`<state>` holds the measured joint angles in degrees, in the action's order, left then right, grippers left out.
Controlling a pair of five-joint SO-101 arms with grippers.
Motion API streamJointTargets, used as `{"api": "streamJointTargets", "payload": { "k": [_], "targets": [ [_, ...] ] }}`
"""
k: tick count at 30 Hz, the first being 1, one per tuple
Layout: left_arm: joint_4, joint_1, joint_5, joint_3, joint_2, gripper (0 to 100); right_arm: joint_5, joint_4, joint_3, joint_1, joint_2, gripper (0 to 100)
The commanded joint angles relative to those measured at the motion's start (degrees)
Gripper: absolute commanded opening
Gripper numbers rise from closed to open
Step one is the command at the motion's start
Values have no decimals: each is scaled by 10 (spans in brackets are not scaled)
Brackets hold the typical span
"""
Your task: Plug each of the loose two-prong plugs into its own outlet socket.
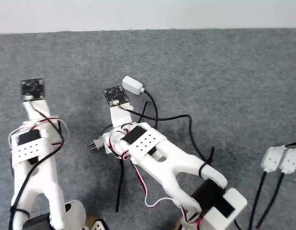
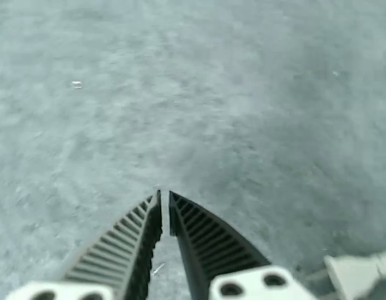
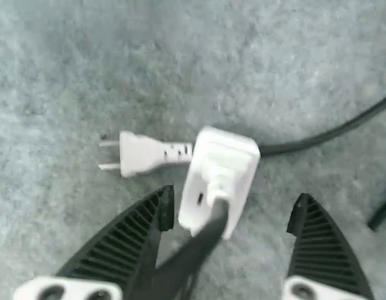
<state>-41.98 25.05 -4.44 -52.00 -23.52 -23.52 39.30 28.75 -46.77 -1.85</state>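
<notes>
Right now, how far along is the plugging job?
Done: one plug is seated in the white outlet block. Another white plug lies with bare prongs pointing away from the outlet block beside it. In hand: the right claw hovers open over that pair, holding nothing; the left claw is shut over bare carpet. Left: seating this plug, plus the second socket block. Whether the white pieces at the right edge are joined, I cannot tell.

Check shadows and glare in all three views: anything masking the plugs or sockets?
High view: even, diffuse light, no glare, only soft shadows on the grey mat. Right wrist view: the white outlet socket and two-prong plug are bright, but the prongs and slot stay readable, with a faint shadow beneath. Left wrist view: flat light, no hard shadow from the left gripper.
</notes>
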Motion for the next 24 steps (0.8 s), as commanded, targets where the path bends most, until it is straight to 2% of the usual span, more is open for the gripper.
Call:
{"api": "streamJointTargets", "payload": {
  "k": [1, 5, 7, 11, 13, 18, 24],
  "targets": [
    [17, 7, 18, 29, -13, 16, -7, -33, -20, -1, -20, 288],
    [17, 6, 17, 29, -13, 16, -6, -17, -57, -1, -60, 257],
    [17, 6, 17, 28, -13, 16, -5, 1, -82, -1, -82, 196],
    [17, 5, 17, 27, -13, 16, 75, 44, -145, -10, -143, 79],
    [17, 3, 17, 26, -13, 16, 84, 87, -185, -10, -167, 6],
    [17, 0, 16, 25, -13, 16, 58, 164, -223, 6, -173, 9],
    [18, 0, 17, 25, -13, 16, 92, 287, -223, 73, -60, 8]
  ]
}}
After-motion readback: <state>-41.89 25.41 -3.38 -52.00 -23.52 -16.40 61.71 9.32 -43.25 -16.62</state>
